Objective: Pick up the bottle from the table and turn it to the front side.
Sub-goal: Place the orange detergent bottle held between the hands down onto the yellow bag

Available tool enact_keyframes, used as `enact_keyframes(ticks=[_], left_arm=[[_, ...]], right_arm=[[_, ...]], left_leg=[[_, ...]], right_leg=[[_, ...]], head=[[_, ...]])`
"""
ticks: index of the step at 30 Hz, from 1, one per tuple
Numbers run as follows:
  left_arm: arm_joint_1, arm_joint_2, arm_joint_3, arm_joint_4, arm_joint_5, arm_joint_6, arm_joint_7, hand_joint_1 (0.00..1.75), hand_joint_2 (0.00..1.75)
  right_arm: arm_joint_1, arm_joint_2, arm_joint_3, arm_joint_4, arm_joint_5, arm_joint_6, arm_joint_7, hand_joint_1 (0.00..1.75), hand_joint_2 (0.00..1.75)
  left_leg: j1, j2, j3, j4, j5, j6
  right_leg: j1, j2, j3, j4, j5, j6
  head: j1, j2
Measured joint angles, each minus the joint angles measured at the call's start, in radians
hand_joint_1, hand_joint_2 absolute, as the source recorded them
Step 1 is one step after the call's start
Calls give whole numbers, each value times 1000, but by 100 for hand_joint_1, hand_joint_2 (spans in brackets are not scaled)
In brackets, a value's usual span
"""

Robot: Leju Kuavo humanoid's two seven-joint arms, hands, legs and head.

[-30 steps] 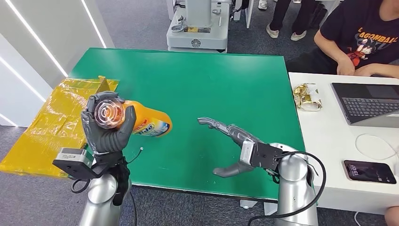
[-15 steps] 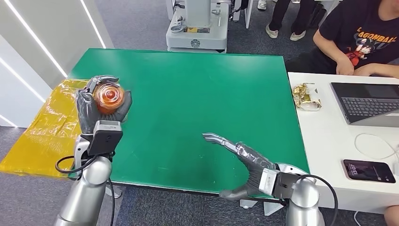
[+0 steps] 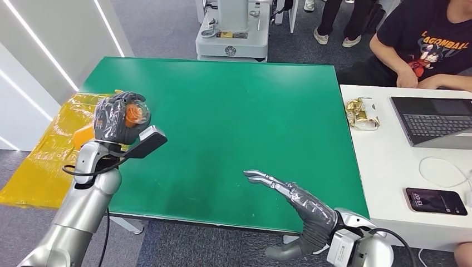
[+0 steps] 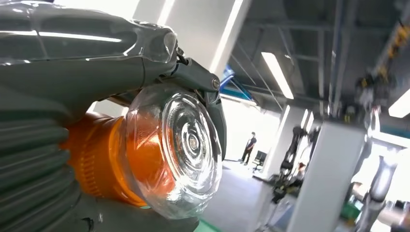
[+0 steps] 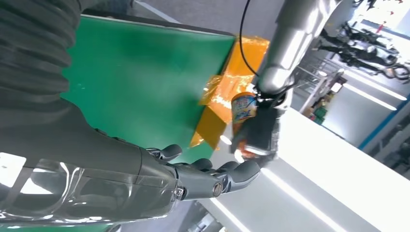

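My left hand (image 3: 118, 118) grips the orange bottle (image 3: 135, 113) and holds it in the air over the left edge of the green table (image 3: 234, 111). Its fingers wrap around the capped end, and the orange top pokes out under a clear cap (image 4: 174, 150). In the right wrist view the bottle's blue-and-white label (image 5: 243, 108) shows above my left hand (image 5: 256, 135). My right hand (image 3: 292, 194) hovers open over the table's near edge, fingers stretched out and holding nothing; the right hand (image 5: 193, 179) also shows from the wrist.
A yellow-wrapped box sits at the table's left side. At the right, a white desk carries a laptop (image 3: 434, 119), a phone (image 3: 437, 201) and a gold wrapper (image 3: 362, 113), with a person (image 3: 428, 39) seated behind it. A machine base (image 3: 234, 33) stands beyond the table.
My left arm has lowered the bottle and turned it, so the hand's back now covers most of it. My right hand has drawn back toward the near edge.
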Motion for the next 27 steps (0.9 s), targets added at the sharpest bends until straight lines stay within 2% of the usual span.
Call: enact_keyframes(ticks=[5, 10, 14, 22, 27], left_arm=[[-120, 21, -64, 190, -118, -71, 0, 175, 175], [-246, 7, -157, 392, -211, -153, -21, 175, 175], [-313, -3, -219, 510, -247, -236, -55, 175, 175], [-383, -2, -309, 669, -293, -478, -69, 175, 175], [-404, 28, -333, 724, -298, -622, -55, 175, 175]], right_arm=[[-7, -2, 11, 18, -28, 0, 1, 0, 175], [-14, -5, 28, 46, -60, 0, 1, 0, 175], [-20, -6, 38, 67, -76, 0, 1, 0, 175], [-41, -6, 55, 119, -91, 0, 0, 0, 175], [-70, -6, 63, 151, -117, 0, 1, 0, 175]], left_leg=[[0, 0, 0, 0, 1, -1], [0, 0, -1, 0, 1, -1], [0, 0, -1, 0, 1, -1], [0, 0, -1, 0, 1, -1], [0, 0, -1, 0, 2, -2]], right_leg=[[0, -1, 0, 0, 1, 0], [0, 0, 1, 0, 2, 1], [0, 0, 0, 0, 2, 1], [0, 0, 0, 1, 2, 1], [0, 0, -1, 1, 2, 1]], head=[[0, 0], [0, 0], [0, 0], [0, 0], [0, 0]])
